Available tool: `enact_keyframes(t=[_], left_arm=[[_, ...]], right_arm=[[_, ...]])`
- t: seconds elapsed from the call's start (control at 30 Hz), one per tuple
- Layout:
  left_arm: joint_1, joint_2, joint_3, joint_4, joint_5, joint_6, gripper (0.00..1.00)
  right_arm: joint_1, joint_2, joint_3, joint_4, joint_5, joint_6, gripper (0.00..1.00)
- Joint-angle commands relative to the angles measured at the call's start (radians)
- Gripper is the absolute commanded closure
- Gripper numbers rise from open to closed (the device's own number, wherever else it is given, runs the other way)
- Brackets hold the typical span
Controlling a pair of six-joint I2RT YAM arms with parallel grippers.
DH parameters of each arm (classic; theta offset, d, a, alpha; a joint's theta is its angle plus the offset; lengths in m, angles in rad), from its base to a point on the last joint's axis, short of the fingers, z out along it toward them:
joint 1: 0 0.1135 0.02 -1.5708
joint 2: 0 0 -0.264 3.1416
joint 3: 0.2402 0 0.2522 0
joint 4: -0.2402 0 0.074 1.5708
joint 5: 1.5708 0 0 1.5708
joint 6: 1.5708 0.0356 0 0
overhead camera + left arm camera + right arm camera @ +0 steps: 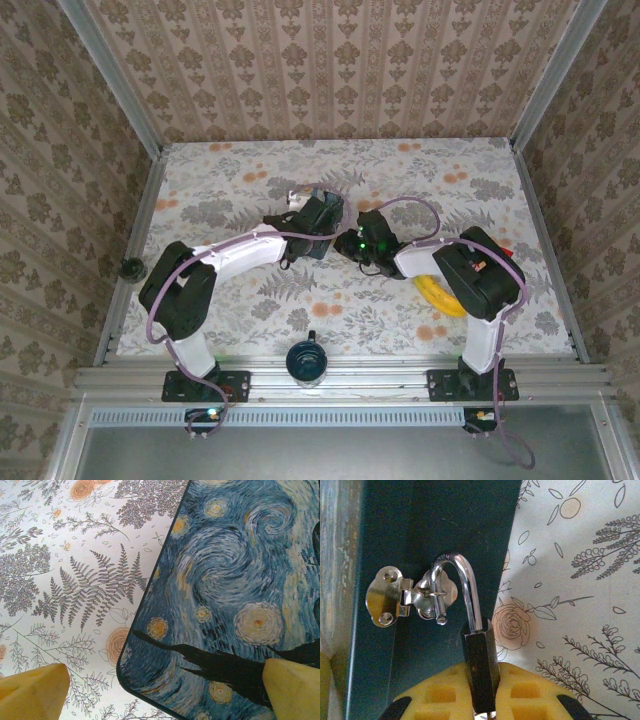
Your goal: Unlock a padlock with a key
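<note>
The padlock [481, 670] is a small black block with a chrome shackle [465, 580]. My right gripper [482, 692] is shut on its body, yellow pads on both sides. The shackle arches up through the staple of a silver hasp [395, 600] on the dark side of the blue starry-night box [420, 525]. Its short leg ends free, clear of the body. The key is hidden; a metal glint shows under the body. My left gripper [165, 692] is open over the box lid [230, 580], one finger [292, 690] above the lid, the other [35, 692] above the tablecloth. From above, both grippers [318, 218] [352, 243] meet at the box [322, 238].
A floral cloth [250, 300] covers the table, with wallpapered walls on three sides. A yellow object [440, 295] lies under the right arm. A dark blue mug [307, 362] stands at the front rail between the bases. A small black item [130, 267] sits past the left edge.
</note>
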Motion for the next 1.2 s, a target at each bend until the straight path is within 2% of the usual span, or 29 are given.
enact_keyframes(t=[0.0, 1.17], left_arm=[[-0.002, -0.013, -0.032, -0.080, 0.027, -0.002, 0.00], [-0.003, -0.015, -0.047, -0.081, 0.032, -0.021, 0.00]], right_arm=[[-0.017, 0.023, 0.015, 0.059, 0.024, 0.029, 1.00], [-0.039, 0.048, 0.049, 0.105, 0.018, 0.066, 1.00]])
